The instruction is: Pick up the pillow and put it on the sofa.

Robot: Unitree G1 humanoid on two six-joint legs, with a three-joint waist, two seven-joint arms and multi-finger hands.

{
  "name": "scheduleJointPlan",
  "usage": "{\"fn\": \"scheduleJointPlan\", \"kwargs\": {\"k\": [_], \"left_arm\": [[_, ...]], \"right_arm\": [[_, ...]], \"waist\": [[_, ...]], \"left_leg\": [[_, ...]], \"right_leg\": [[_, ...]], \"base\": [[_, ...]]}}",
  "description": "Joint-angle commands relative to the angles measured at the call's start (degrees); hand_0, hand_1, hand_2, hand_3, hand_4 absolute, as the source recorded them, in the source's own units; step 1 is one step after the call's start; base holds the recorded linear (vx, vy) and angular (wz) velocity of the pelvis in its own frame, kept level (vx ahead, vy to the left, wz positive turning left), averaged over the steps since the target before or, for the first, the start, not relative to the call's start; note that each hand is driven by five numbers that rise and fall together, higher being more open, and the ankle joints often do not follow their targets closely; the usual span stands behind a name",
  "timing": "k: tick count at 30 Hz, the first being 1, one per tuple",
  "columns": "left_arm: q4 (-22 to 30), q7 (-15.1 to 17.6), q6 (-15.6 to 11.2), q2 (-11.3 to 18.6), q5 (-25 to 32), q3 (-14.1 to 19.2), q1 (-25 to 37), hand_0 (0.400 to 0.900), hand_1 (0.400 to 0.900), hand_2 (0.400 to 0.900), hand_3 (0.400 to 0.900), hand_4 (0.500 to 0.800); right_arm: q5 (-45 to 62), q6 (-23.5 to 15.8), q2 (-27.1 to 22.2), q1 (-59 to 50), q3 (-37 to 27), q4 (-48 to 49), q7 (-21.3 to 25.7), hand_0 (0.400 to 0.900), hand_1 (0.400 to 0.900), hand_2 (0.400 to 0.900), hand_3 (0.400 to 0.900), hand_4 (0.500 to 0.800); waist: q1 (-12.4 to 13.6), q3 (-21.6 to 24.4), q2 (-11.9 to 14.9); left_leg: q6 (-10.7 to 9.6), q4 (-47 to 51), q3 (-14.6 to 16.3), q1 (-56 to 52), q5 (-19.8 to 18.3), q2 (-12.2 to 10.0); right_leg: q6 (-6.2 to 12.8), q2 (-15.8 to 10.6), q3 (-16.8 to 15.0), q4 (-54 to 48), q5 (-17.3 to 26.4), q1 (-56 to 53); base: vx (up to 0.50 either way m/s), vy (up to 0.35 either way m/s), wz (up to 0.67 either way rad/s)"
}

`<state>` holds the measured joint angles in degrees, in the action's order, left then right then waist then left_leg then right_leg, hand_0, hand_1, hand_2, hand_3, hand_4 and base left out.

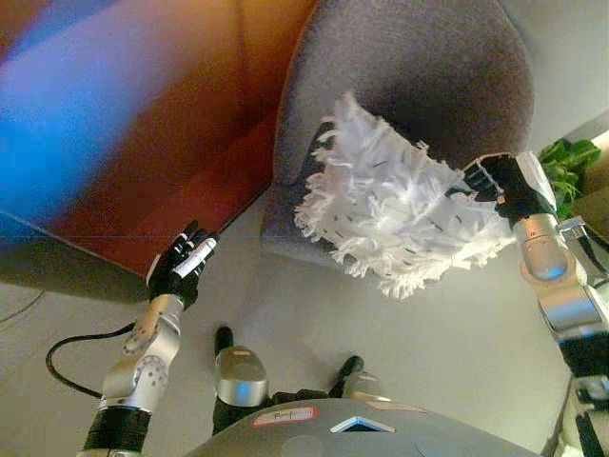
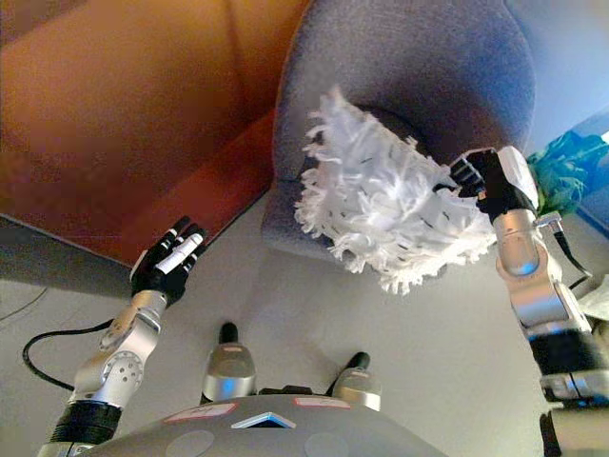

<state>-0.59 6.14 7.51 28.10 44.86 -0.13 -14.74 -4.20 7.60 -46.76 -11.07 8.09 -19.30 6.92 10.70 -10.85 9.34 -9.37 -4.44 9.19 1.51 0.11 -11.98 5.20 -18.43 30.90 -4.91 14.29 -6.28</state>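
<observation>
1. Left hand [image 1: 183, 265] hangs low on the left, fingers straight and loose, holding nothing, well apart from the pillow.
2. Behind it runs an orange-brown wall [image 1: 143, 114] down to the grey floor [image 1: 314, 324].
3. Centre: the shaggy white pillow [image 1: 390, 205] is up in the air, over the front edge of the grey sofa [image 1: 409, 67], its long axis slanting from upper left down to lower right.
4. Right hand [image 1: 502, 186] has the pillow by its right end, fingers curled into the fringe; this is the hand doing the work.
5. From where I stand, the seat lies just beyond and under the pillow, so a short carry forward should land it.
6. Far right, a green plant [image 1: 566, 167] stands near the sofa.
</observation>
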Motion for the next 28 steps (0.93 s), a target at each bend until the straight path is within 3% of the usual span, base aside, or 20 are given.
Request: {"fn": "scheduleJointPlan", "kwargs": {"k": [1, 2, 3, 8, 12, 14, 20, 24, 28], "left_arm": [[9.39, -3.11, -2.08, 4.45, 0.88, 0.12, 4.77, 0.9, 0.9, 0.9, 0.9, 0.8], [9.73, -3.17, -1.92, 4.95, 0.96, -0.26, 5.29, 0.9, 0.9, 0.9, 0.9, 0.8], [10.04, -3.32, -1.84, 5.24, 0.98, -0.39, 5.53, 0.9, 0.9, 0.9, 0.9, 0.8], [10.6, -4.93, -1.49, 7.68, -0.1, -1.62, 6.18, 0.9, 0.9, 0.9, 0.9, 0.8], [11.23, -5.74, -0.87, 7.81, 0.11, -1.5, 5.45, 0.9, 0.9, 0.9, 0.9, 0.8], [11.09, -6.47, -0.49, 7.49, -0.04, -1.73, 5.33, 0.9, 0.9, 0.9, 0.9, 0.8], [9.75, -6.23, -1.86, 6.93, 1.03, -4.18, 4.87, 0.9, 0.9, 0.9, 0.9, 0.8], [8.08, -6.86, -4.81, 6.31, 0.48, -6.07, 5.39, 0.9, 0.9, 0.9, 0.9, 0.8], [5.84, -6.37, -8.14, 4.18, 0.16, -6.7, 6.1, 0.9, 0.9, 0.9, 0.9, 0.8]], "right_arm": [[3.16, -1.85, -10.52, -26.55, 6.94, -11.7, 8.43, 0.4, 0.4, 0.4, 0.4, 0.5], [4.5, -1.1, -11.2, -30.3, 9.58, -16.44, 8.43, 0.469, 0.469, 0.469, 0.469, 0.541], [5.04, -0.82, -11.53, -32.41, 11.27, -19.12, 9.2, 0.9, 0.9, 0.9, 0.9, 0.8], [5.1, 2.2, -12.84, -45.2, 18.85, -31.91, 11.6, 0.9, 0.9, 0.9, 0.9, 0.8], [4.93, 3.65, -12.7, -47.66, 18.29, -34.38, 16.09, 0.9, 0.9, 0.9, 0.9, 0.8], [4.11, 2.59, -12.86, -47.81, 18.33, -33.69, 17.39, 0.9, 0.9, 0.9, 0.9, 0.8], [6.96, -1.76, -11.33, -43.73, 14.36, -28.0, 21.97, 0.9, 0.9, 0.9, 0.9, 0.8], [9.36, -6.16, -9.91, -37.57, 9.06, -18.48, 22.47, 0.9, 0.9, 0.9, 0.9, 0.8], [11.35, -9.29, -5.07, -23.86, 0.07, -3.49, 20.52, 0.9, 0.9, 0.9, 0.9, 0.8]], "waist": [[5.37, 2.03, -0.21], [6.33, 1.71, -0.26], [6.96, 1.46, -0.33], [10.41, 1.01, -0.89], [11.21, 1.23, -1.59], [11.06, 1.62, -1.67], [8.4, 3.12, -2.67], [5.9, 3.07, -2.81], [2.03, 3.1, -3.5]], "left_leg": [[3.18, 4.69, -0.1, -4.45, -0.98, 0.95], [2.87, 4.57, -0.46, -3.78, -0.58, 0.65], [2.7, 4.42, -0.84, -3.3, -0.37, 0.41], [1.65, 4.41, -3.49, -3.0, -0.85, -1.2], [1.54, 4.68, -3.74, -3.38, -0.57, -1.56], [1.56, 4.94, -3.49, -3.82, -0.39, -1.55], [2.62, 4.21, -2.03, -6.5, -2.05, -0.88], [3.91, 1.93, -0.62, -6.46, -2.85, 0.42], [4.82, -0.17, 1.37, -7.14, -4.54, 0.68]], "right_leg": [[8.43, -0.29, -0.08, 1.57, -3.6, 1.06], [8.49, -0.19, 0.65, 1.4, -3.57, 0.8], [8.55, -0.13, 1.1, 1.26, -3.55, 0.61], [9.28, 0.71, 2.42, 0.72, -4.26, -0.73], [9.37, 0.63, 3.21, 0.62, -4.35, -1.65], [9.44, 0.56, 3.48, 0.58, -4.35, -2.08], [9.42, -0.46, 2.52, 0.87, -3.68, -2.29], [8.96, -2.33, 1.74, 2.12, -2.47, -0.8], [8.91, -3.12, -0.82, 2.9, -1.7, 0.46]], "base": [[-0.01, -0.168, 0.28], [-0.03, -0.134, 0.22], [-0.03, -0.156, 0.27], [0.06, -0.117, 0.18], [0.0, 0.015, 0.06], [0.0, 0.071, -0.03], [-0.02, 0.136, -0.2], [-0.1, 0.131, -0.33], [-0.11, 0.113, -0.35]]}}
